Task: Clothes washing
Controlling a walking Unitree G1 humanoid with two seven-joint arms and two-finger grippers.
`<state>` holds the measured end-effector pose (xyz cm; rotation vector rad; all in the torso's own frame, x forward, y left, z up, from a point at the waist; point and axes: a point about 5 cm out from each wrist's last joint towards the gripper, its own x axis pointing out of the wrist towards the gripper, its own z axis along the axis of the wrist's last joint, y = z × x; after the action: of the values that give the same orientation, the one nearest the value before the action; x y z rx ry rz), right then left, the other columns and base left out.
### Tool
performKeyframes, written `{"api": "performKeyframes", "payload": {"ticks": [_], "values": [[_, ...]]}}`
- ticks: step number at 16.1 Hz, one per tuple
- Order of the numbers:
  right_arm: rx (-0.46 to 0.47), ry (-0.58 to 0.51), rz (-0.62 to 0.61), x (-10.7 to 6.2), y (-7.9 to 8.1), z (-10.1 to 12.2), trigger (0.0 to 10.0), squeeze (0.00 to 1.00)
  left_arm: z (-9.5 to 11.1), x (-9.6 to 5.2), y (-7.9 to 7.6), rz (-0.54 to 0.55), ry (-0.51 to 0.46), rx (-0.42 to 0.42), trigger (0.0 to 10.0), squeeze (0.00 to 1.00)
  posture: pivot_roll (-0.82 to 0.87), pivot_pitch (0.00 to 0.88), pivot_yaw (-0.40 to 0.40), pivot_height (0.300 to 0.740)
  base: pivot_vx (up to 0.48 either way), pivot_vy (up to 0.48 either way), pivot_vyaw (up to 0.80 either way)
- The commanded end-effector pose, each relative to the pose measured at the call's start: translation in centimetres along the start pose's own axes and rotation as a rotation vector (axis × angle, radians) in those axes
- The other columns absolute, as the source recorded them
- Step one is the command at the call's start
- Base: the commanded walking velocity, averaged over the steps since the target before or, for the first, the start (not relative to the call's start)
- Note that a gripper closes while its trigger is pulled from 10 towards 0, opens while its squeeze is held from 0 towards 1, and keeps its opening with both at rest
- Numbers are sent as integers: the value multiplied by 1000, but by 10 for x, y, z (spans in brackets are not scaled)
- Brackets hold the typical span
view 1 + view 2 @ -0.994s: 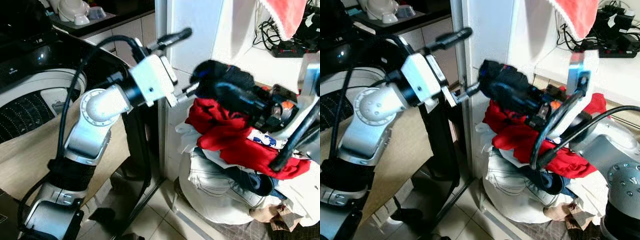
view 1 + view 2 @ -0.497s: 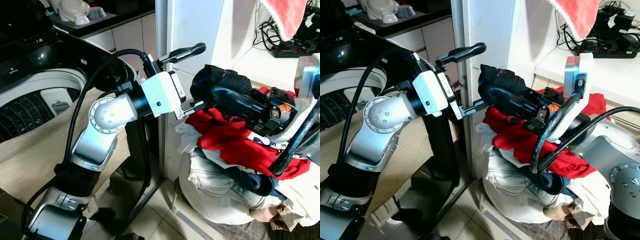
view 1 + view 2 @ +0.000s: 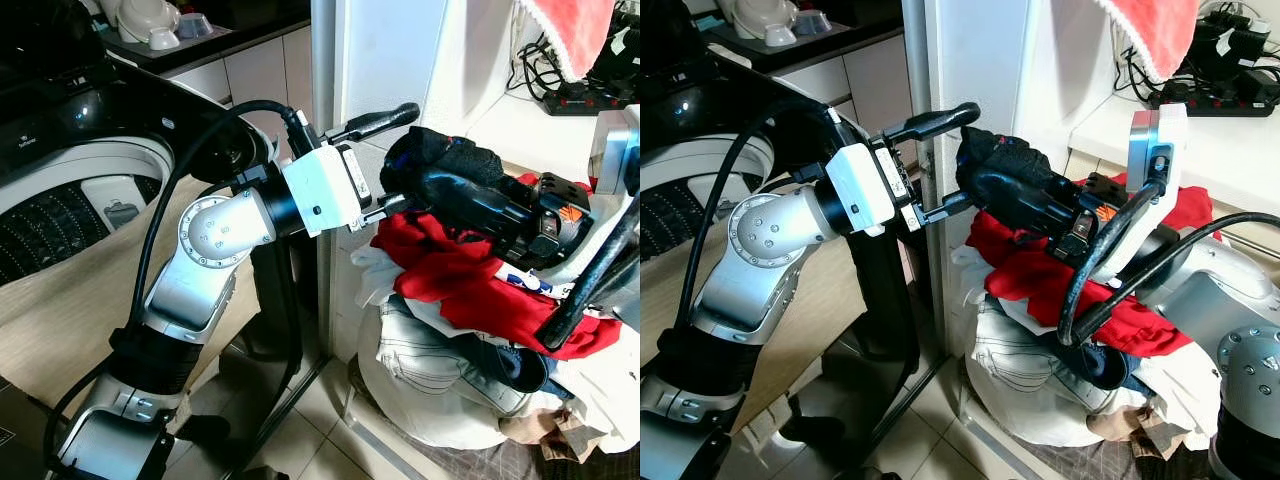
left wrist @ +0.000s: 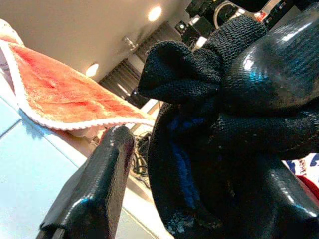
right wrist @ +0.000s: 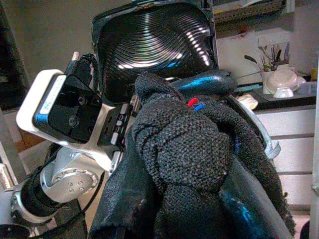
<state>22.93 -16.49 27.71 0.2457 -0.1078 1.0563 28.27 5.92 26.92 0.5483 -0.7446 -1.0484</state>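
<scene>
A black knitted garment [image 3: 447,153] is held up above the laundry pile, with my right gripper [image 3: 452,196] shut on it. The right wrist view has the cloth [image 5: 174,142] bunched between its shiny fingers [image 5: 209,82]. My left gripper [image 3: 397,157] is open, one finger above the garment's left end and one below it. One left finger [image 4: 94,199] stands just beside the cloth [image 4: 184,79] in the left wrist view. The washing machine [image 3: 60,190] sits at the left with its drum uncovered.
Below the grippers a pile holds a red garment [image 3: 455,280], jeans [image 3: 420,350] and a white bag [image 3: 420,410]. A white cabinet post [image 3: 330,90] stands between washer and pile. A red towel [image 3: 565,30] hangs above, near a power strip [image 3: 590,100]. The floor is tiled.
My left arm has dropped and reached right, bringing its open fingers up around the end of the black garment. The right gripper holds the garment nearly still.
</scene>
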Motion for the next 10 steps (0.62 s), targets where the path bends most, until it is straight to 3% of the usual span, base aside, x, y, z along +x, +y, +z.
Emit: {"api": "performKeyframes", "payload": {"ticks": [1, 3, 5, 7, 8, 9, 10], "values": [[-8, 23, -3, 1, 1, 0, 0, 0, 5, 1, 2, 3, -35, -4, 0, 0, -177, 0, 54, 740, 0, 0, 0], [-12, 28, -4, 1, 1, -1, 0, 0, 4, 1, 3, 8, -34, -4, 0, 0, -178, 0, 52, 740, 0, 0, 0], [-16, 35, -7, 2, 1, -1, 2431, 0, 4, 1, 3, 11, -33, -4, 0, 0, -178, 0, 52, 740, 0, 0, 0], [-22, 41, -12, 2, 0, -2, 6549, 0, 4, 0, 4, 15, -33, -1, 0, 0, -177, 0, 50, 740, 0, 0, 0], [-28, 45, -17, 2, -1, -2, 10000, 0, 4, 0, 6, 22, -32, 0, 0, 0, -177, 0, 50, 740, 0, 0, 0], [-21, 42, -12, 2, -1, -2, 10000, 1000, 4, 0, 6, 27, -32, -2, 0, 0, -176, 0, 49, 740, 0, 0, 0], [-18, 44, -12, 2, -1, -2, 10000, 1000, 3, -1, 9, 47, -22, -7, 0, 0, -176, 0, 49, 740, 0, 0, 0]]}}
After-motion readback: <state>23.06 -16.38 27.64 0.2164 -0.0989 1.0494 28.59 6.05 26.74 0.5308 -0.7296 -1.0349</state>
